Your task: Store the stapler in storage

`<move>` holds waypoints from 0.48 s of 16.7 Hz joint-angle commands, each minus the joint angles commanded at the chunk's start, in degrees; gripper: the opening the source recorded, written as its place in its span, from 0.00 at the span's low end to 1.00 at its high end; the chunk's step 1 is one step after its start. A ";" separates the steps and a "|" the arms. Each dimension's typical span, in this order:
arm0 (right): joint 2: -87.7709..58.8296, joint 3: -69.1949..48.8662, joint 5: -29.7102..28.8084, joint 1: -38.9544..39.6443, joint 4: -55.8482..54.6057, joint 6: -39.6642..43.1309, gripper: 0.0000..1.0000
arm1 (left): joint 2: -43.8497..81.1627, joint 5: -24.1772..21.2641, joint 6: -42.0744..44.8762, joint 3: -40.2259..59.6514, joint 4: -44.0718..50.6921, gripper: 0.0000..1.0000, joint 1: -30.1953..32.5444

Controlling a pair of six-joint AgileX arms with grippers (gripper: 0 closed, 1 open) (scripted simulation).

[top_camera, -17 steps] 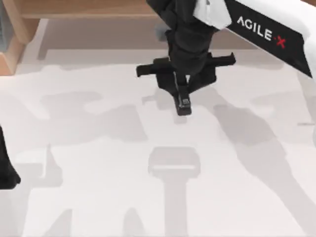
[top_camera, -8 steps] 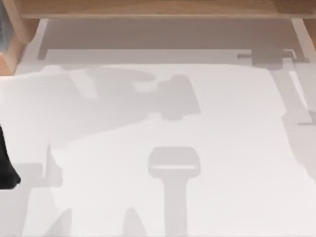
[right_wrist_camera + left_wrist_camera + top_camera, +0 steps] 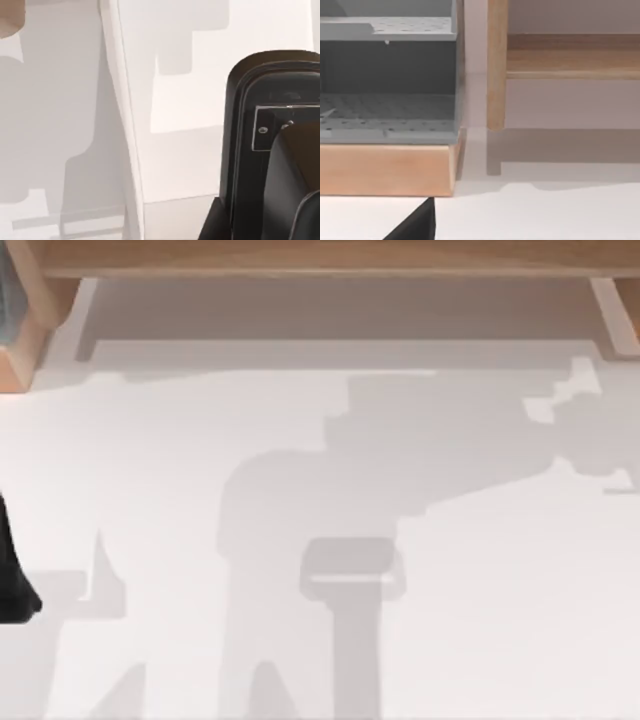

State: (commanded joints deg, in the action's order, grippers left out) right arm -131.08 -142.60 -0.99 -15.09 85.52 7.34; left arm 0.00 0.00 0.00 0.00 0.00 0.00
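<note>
White tabletop (image 3: pixel 480 620) open across middle and right, only shadows on it. Wooden shelf frame (image 3: pixel 320 258) runs along far edge; low gap beneath it. Wooden post (image 3: pixel 496 65) stands upright at frame's left end. Grey perforated storage rack (image 3: pixel 387 70) on wooden base (image 3: pixel 387 170) blocks far left corner. Left arm (image 3: pixel 12 570), black, sits at left edge.

one white table (image 3: pixel 480 620), one wooden shelf unit (image 3: pixel 495 65), one grey perforated rack (image 3: pixel 387 115)

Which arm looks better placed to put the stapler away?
Right, probably: the stapler sits close under its wrist camera, seemingly carried, while the left arm rests at the table's left edge.
</note>
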 joint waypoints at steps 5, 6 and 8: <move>-13.75 -1.49 0.30 -5.65 -3.46 9.79 0.00 | 0.00 0.00 0.00 0.00 0.00 1.00 0.00; -15.93 -1.38 0.10 -5.93 -3.52 10.88 0.00 | 0.00 0.00 0.00 0.00 0.00 1.00 0.00; -18.64 -0.92 -0.35 -6.05 -2.93 12.14 0.00 | 0.00 0.00 0.00 0.00 0.00 1.00 0.00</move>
State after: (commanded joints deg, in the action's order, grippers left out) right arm -149.72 -143.52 -1.34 -21.14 82.59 19.49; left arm 0.00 0.00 0.00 0.00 0.00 0.00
